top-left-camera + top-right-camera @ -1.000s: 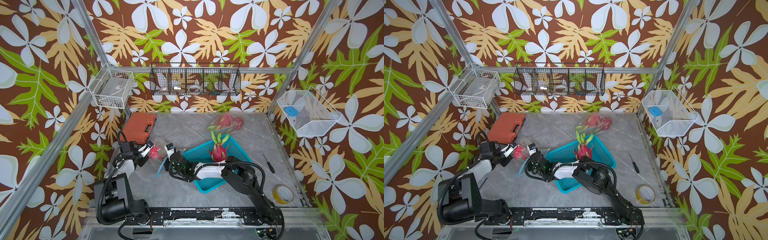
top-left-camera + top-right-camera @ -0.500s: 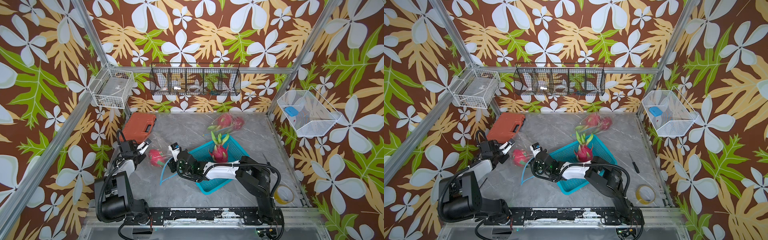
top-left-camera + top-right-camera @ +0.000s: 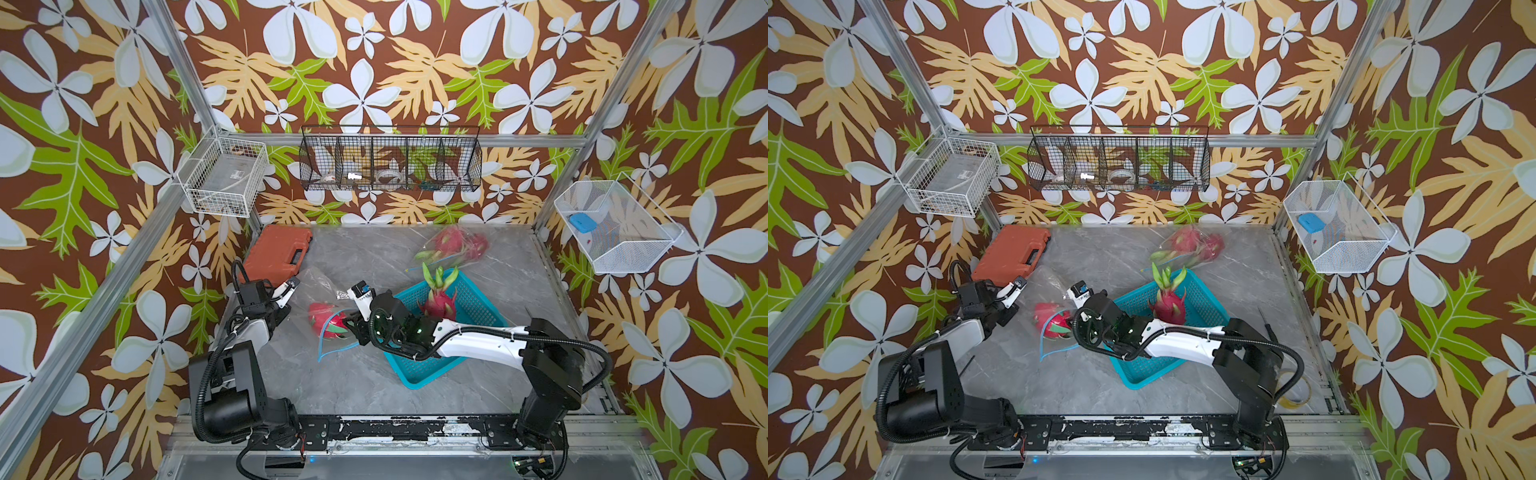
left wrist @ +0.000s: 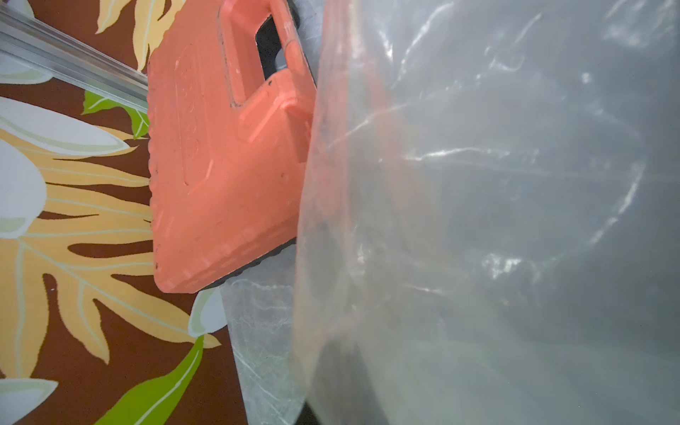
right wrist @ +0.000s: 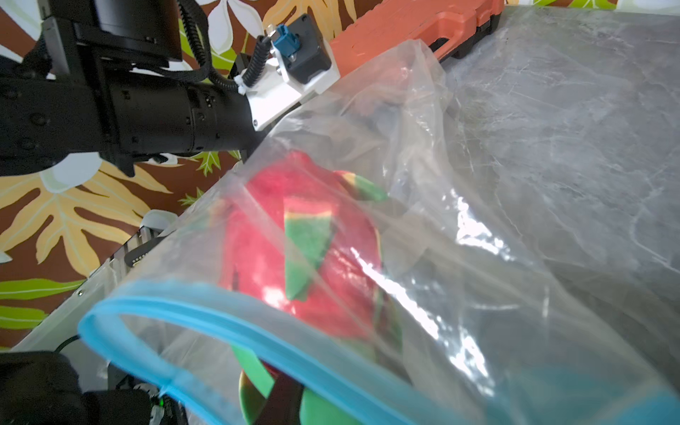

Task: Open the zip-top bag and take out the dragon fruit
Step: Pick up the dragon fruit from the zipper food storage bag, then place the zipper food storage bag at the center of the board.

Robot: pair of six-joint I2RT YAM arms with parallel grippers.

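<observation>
A clear zip-top bag (image 3: 316,286) (image 5: 423,147) lies left of centre, its blue zip mouth (image 5: 257,331) gaping toward the right arm. Inside is a magenta dragon fruit (image 3: 324,320) (image 3: 1052,322) (image 5: 287,239) with green-tipped scales. My left gripper (image 3: 291,287) (image 3: 1016,286) is shut on the bag's far closed end and holds it off the table; plastic fills the right half of the left wrist view (image 4: 478,184). My right gripper (image 3: 353,328) reaches through the mouth. One dark finger (image 5: 283,399) shows clamped among the fruit's green fronds.
A teal basket (image 3: 415,374) under the right forearm holds another dragon fruit (image 3: 438,297). A second bag of dragon fruit (image 3: 453,245) lies at the back. An orange tool case (image 3: 278,253) sits behind the left gripper. A tape roll (image 3: 1296,390) and a screwdriver (image 3: 1264,322) lie at the right.
The right gripper has pulled back toward the basket, and the fruit has slid with it toward the bag's mouth. The left gripper has held the closed end nearly still.
</observation>
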